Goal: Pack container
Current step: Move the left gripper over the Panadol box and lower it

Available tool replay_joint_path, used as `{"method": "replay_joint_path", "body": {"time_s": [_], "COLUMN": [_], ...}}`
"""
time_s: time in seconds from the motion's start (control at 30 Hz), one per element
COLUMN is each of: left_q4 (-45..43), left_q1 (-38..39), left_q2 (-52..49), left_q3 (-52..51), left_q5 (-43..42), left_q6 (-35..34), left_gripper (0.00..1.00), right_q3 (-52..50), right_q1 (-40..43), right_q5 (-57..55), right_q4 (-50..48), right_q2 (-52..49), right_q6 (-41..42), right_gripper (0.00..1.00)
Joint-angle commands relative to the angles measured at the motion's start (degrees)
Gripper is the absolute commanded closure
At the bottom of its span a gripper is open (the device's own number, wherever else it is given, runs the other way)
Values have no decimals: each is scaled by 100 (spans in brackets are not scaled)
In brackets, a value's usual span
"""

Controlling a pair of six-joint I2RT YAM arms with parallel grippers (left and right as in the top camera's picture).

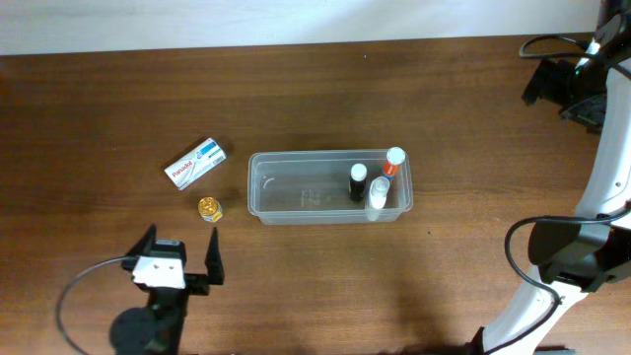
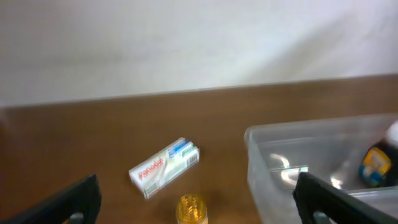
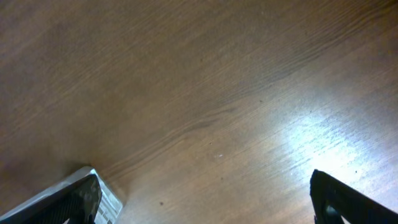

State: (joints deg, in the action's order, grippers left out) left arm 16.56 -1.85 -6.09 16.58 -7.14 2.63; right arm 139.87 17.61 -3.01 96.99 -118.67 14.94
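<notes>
Brown wood grain covers the table (image 1: 99, 99) in every view. Near its middle lies the container (image 1: 252, 187), a shallow tub of clear, colourless plastic, rectangular with rounded corners and a raised rim, its long side running left to right. Its left part is bare. At its right end three small bottles stand close together: a dark bottle (image 1: 358, 182), an orange-banded bottle (image 1: 392, 161) and a white bottle (image 1: 379, 197).

Left of the tub and apart from it lies a white box (image 1: 196, 164) with red lettering. Nearer, just beside the tub's left end, stands a small gold-topped jar (image 1: 210, 208).

The left gripper (image 1: 182, 242) hangs at the near edge, fingers spread wide and holding nothing. The right gripper (image 3: 208, 199) is likewise released over bare wood.

Only the overhead view shows all three bottles. The left wrist view shows the pale wall (image 2: 186, 43) behind the table and alone shows the blue-and-yellow label on the dark bottle. The right wrist view shows mostly wood and glare.
</notes>
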Motion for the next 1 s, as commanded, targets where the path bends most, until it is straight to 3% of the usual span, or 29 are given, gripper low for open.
{"method": "replay_joint_path", "body": {"time_s": [0.0, 0.17, 0.3, 0.43, 0.53, 0.77, 0.97], "left_q4": [179, 1329, 2861, 4363, 4931, 5139, 5130], "left_q1": [-20, -20, -20, -20, -20, -37, -42], "left_q2": [-699, -2651, -4636, -6544, -7608, -8784, -9455], "left_q3": [1123, 3235, 5237, 7125, 8021, 8371, 8369], "left_q5": [-146, -149, -146, -125, -26, 791, 841], "left_q6": [111, 765, 1447, 1526, 1526, 1537, 2658], "left_gripper": [1, 1, 1, 1, 1, 1, 1], "right_q3": [52, 52, 52, 52, 52, 52, 52], "right_q1": [4, 4, 4, 4, 4, 4, 4], "right_q5": [-68, -68, -68, -68, -68, -68, -68], "right_q4": [31, 31, 31, 31, 31, 31, 31], "right_q2": [173, 173, 173, 173, 173, 173, 173], "right_q6": [-11, -11, -11, -11, -11, -11, -11], "right_gripper": [2, 2, 2, 2, 2, 2, 2]}}
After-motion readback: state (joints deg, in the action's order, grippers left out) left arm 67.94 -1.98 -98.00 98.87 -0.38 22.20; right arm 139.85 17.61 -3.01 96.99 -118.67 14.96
